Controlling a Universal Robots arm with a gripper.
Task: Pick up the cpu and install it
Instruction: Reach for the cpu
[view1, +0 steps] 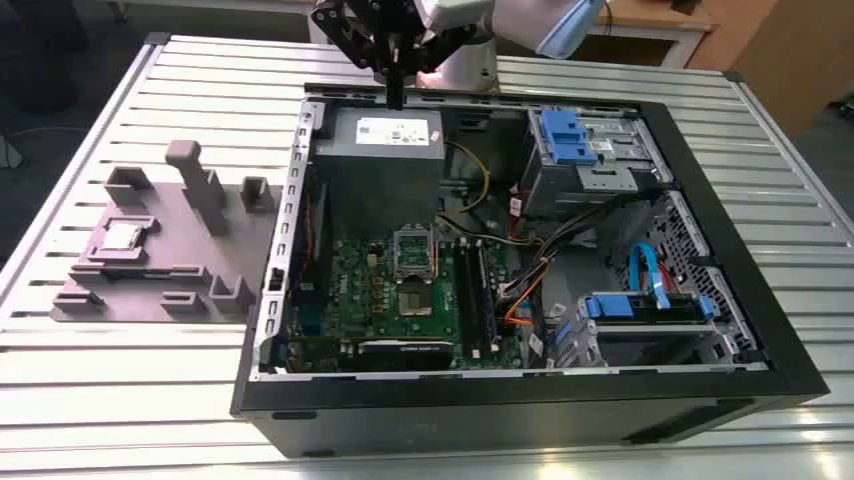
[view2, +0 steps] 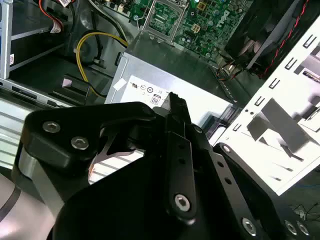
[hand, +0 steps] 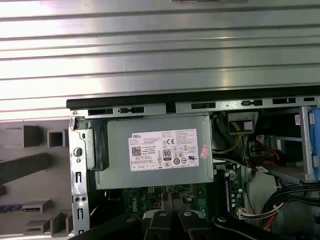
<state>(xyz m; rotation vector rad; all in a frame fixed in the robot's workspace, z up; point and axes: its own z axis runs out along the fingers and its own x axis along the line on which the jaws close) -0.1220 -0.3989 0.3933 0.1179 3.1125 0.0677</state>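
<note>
Item: black multi-link gripper (view1: 396, 98) on the pale arm, held above the far edge of the open black computer case (view1: 534, 405), over the grey metal box of the power supply (view1: 374, 165). In both wrist views its fingers (view2: 175, 107) are pressed together with nothing between them, tips pointing down at the white-labelled top of the power supply (hand: 160, 150). Item: small flat square cpu (view1: 123, 236) with a silvery metal top and pale edge, lying flat in a recess of the grey plastic fixture (view1: 147, 285). The fixture sits on the slatted aluminium counter (view1: 80, 120) at the exterior view's left, beside the case. The cpu is well apart from the gripper and untouched. Item: green motherboard (view1: 380, 295) on the floor of the case, next to the power supply, bearing a square metal-framed socket (view1: 415, 250). The socket (view2: 162, 20) also shows in the second wrist view, beyond the power supply. Item: two blue plastic drive caddies (view1: 567, 135) (view1: 641, 305) in the steel bays at the exterior view's right, with black, red and yellow cables between bays and motherboard.
</note>
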